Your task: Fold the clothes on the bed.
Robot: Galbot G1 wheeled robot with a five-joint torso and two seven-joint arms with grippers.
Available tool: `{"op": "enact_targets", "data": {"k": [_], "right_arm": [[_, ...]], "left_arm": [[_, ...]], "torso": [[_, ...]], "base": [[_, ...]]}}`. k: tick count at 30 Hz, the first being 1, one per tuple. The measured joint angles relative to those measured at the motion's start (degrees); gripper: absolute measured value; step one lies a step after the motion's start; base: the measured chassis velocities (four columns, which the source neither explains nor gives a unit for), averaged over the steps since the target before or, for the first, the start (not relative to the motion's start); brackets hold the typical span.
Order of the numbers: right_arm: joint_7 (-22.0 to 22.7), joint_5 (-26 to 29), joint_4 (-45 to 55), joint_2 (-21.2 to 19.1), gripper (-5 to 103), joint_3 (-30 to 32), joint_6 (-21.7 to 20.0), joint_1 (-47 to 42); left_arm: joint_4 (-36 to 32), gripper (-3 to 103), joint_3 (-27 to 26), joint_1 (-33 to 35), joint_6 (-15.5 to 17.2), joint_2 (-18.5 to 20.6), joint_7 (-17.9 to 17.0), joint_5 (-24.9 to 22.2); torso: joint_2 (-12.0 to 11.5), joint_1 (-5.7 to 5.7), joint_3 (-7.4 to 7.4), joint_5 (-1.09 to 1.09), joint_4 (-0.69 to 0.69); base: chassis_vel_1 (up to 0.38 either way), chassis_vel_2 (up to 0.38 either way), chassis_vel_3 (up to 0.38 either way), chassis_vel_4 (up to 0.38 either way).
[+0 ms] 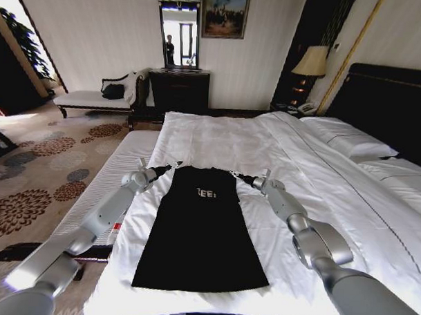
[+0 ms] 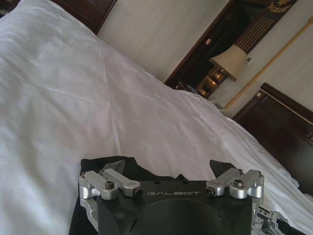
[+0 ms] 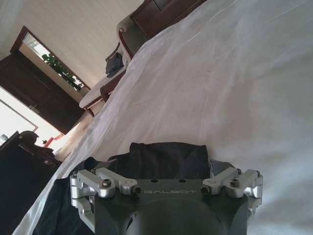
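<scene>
Black T-shirt (image 1: 200, 230) flat on the white bed (image 1: 320, 182), lettering partly hidden by a fold, left hand (image 1: 174, 165) and right hand (image 1: 234, 175) each open at a top corner, fingertips hidden under fabric.

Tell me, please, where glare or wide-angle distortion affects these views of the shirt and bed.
Head view: fisheye bends the walls and the bed edges; bright patches sit at the upper left corner and on the left arm's lower end; the black T-shirt reads as one dark mass, its lettering half legible. Left wrist view: daylight sheens the sheet. Right wrist view: the doorway is overexposed.
</scene>
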Motion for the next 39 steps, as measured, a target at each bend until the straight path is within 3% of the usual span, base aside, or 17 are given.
{"op": "enact_targets", "data": {"k": [13, 15, 20, 25, 34, 39], "right_arm": [[0.41, -2.37, 0.10, 0.50, 100, 0.36, 2.60, -0.90], [-1.91, -3.70, 0.24, -0.45, 100, 0.24, 6.89, -1.55], [-4.74, -2.61, 1.18, -3.36, 100, -0.51, 11.62, -2.89], [-5.38, -2.42, 1.32, -5.65, 100, -1.00, 12.37, -3.26], [-4.92, -2.25, 1.06, -4.63, 100, -1.41, 12.01, -3.00], [-4.89, -1.20, 0.97, -4.92, 100, -1.58, 11.64, -2.88]], "left_arm": [[-3.92, 100, -1.32, 2.13, -0.36, 2.12, -0.44, -0.19], [-3.25, 100, -1.42, 1.80, -1.24, 1.27, -1.86, 1.15], [-0.70, 100, -1.21, 0.55, -2.31, -1.20, -4.27, 4.07], [-1.16, 100, 0.07, 0.27, -2.32, -1.83, -5.24, 4.53], [-3.45, 100, 0.91, 0.72, -2.17, -0.79, -6.13, 4.90], [-4.59, 100, 1.56, 0.65, -2.03, 0.02, -6.31, 4.38]], "torso": [[0.00, 0.00, 0.00, 0.00, 0.03], [0.00, -0.01, 0.00, 0.01, 0.03], [0.00, 0.00, 0.00, 0.01, -0.04], [0.00, 0.00, 0.00, 0.00, -0.06], [0.00, 0.00, 0.00, 0.00, 0.05], [0.00, -0.01, 0.00, 0.00, -0.03]], "base": [[0.000, 0.000, 0.000, 0.000], [0.000, 0.000, 0.000, 0.000], [0.000, 0.000, 0.000, 0.000], [0.000, 0.000, 0.000, 0.000], [0.000, 0.000, 0.000, 0.000], [0.000, 0.000, 0.000, 0.000]]}}
